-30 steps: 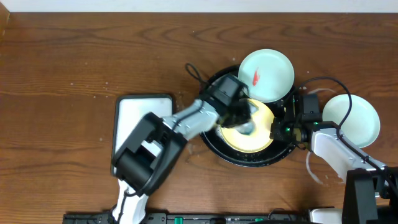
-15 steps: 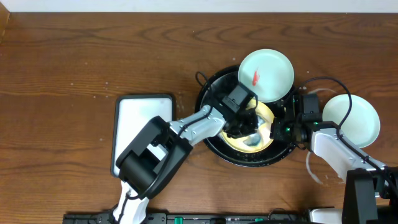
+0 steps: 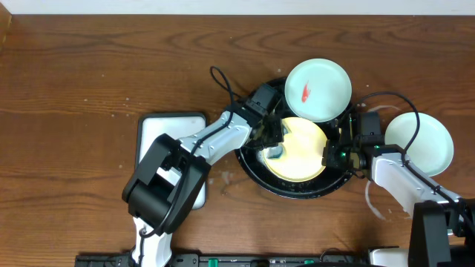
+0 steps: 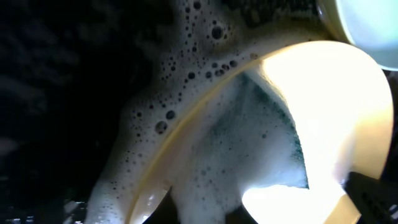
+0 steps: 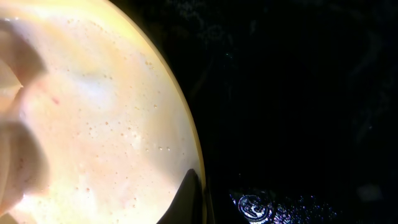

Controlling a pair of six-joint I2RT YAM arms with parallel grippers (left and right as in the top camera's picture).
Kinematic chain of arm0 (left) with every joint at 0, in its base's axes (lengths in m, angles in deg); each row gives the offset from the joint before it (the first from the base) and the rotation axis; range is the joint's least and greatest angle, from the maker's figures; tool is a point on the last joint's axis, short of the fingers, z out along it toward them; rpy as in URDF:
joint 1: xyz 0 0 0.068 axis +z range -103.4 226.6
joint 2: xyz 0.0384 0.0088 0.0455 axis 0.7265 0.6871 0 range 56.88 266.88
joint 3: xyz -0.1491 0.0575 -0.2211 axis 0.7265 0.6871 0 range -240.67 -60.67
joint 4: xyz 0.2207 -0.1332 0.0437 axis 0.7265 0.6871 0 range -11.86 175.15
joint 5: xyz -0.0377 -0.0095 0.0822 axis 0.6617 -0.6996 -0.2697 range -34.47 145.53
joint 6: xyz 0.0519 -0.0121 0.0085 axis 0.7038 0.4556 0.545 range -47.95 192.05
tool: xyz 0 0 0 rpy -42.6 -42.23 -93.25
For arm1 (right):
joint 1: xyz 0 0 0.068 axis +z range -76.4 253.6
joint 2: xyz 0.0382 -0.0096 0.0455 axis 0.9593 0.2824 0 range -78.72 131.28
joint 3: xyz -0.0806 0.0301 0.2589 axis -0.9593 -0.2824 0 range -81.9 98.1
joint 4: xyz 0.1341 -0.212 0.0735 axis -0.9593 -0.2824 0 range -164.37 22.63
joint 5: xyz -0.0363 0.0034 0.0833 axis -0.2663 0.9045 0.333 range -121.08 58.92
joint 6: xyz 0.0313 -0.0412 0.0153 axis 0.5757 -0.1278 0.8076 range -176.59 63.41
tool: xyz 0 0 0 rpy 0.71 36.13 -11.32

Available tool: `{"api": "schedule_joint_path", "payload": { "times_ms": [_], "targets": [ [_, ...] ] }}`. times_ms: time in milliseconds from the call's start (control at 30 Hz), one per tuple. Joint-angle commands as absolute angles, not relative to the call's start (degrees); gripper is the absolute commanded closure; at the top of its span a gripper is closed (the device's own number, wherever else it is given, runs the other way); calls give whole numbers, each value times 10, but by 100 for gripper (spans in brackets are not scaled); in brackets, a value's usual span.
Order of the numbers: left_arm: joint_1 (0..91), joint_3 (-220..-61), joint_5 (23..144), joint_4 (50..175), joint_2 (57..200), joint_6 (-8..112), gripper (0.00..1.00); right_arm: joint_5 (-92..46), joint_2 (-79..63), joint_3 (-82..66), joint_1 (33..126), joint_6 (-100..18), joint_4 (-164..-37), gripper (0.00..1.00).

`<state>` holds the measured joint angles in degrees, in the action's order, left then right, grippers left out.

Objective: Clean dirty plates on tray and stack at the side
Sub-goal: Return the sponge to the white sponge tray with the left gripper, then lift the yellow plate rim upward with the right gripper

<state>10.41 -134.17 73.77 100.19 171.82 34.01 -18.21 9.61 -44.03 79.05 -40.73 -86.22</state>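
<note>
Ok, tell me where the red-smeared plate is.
In the overhead view the red-smeared plate sits right of centre, over the far rim of the black tray, just beyond the yellow plate.

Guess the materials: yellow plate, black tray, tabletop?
yellow plate: likely plastic or melamine, smooth and semi-gloss. It has a soft sheen and a thin rim, and suds sit on top of it.
black tray: plastic or coated metal, glossy. It shows wet highlights, but the look doesn't settle which.
tabletop: wood or wood-look laminate, matte brown, with visible grain.
</note>
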Motion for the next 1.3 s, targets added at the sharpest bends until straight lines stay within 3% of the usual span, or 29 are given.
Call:
{"api": "schedule_joint_path", "payload": {
  "times_ms": [0, 333, 500, 733, 967, 1167, 1267],
  "targets": [
    [128, -1349, 600, 1012, 1702, 378, 93, -242, 107, -455, 789, -421, -876, 99],
    [134, -1350, 600, 1082, 1509, 417, 93, -242, 107, -455, 789, -421, -876, 99],
    [168, -1350, 588, 1204, 1420, 419, 93, -242, 107, -455, 789, -421, -876, 99],
    [275, -1325, 473, 1377, 1373, 419, 93, -242, 107, -455, 789, -430, -874, 99],
    [383, -1205, 490, 1324, 1383, 425, 92, -239, 91, -433, 790, -465, -893, 99],
    [406, -1167, 495, 1300, 1383, 442, 92, -291, 2, -349, 809, -477, -1017, 99],
    [405, -1167, 495, 1301, 1383, 442, 88, -344, -50, -323, 839, -481, -1053, 99]
  ]
}}
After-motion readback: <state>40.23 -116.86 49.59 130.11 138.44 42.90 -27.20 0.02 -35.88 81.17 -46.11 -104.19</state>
